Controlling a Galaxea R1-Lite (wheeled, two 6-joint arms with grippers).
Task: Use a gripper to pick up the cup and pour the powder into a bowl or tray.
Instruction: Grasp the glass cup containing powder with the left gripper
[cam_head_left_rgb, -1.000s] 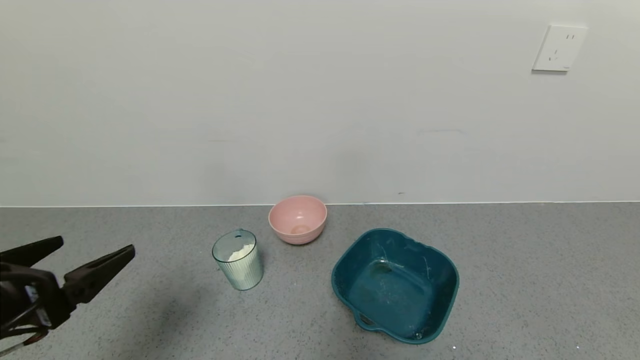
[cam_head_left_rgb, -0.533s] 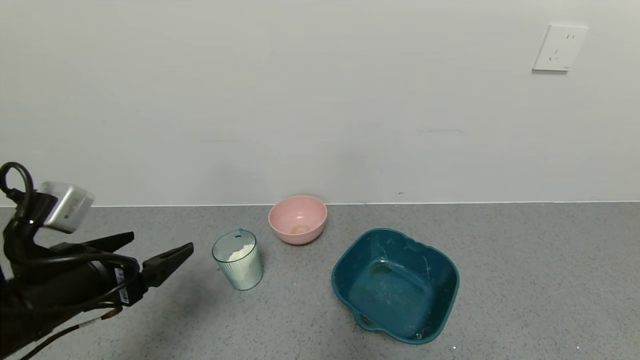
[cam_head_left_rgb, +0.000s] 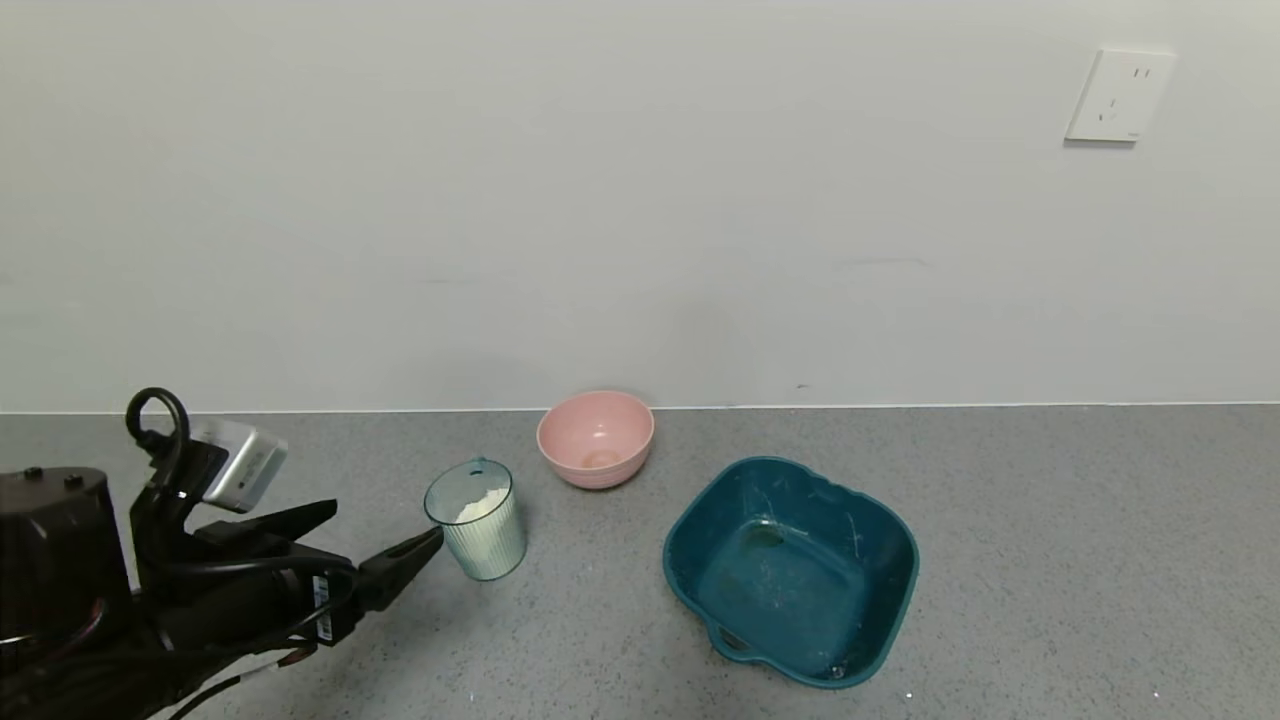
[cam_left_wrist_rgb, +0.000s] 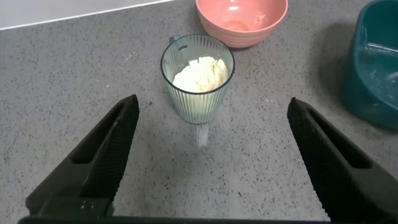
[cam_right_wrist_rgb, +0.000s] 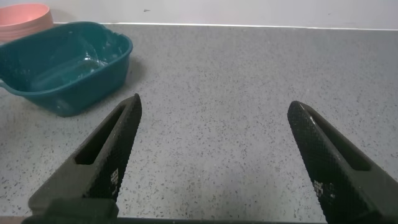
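Left of the upright cup (cam_head_left_rgb: 477, 520), mouth up, the left gripper (cam_head_left_rgb: 385, 535) gapes wide.

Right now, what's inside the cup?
The cup holds clumpy white powder, filling the lower part, well below the rim. The powder covers the cup's bottom.

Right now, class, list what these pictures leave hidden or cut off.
- Right gripper: absent from head view; only its fingers show in its wrist view.
- Dark teal plastic basin: cut by the left wrist view's edge.
- Powder depth: blurred by the translucent ribbed cup.
- Round pink bowl: mostly cropped in right wrist view.
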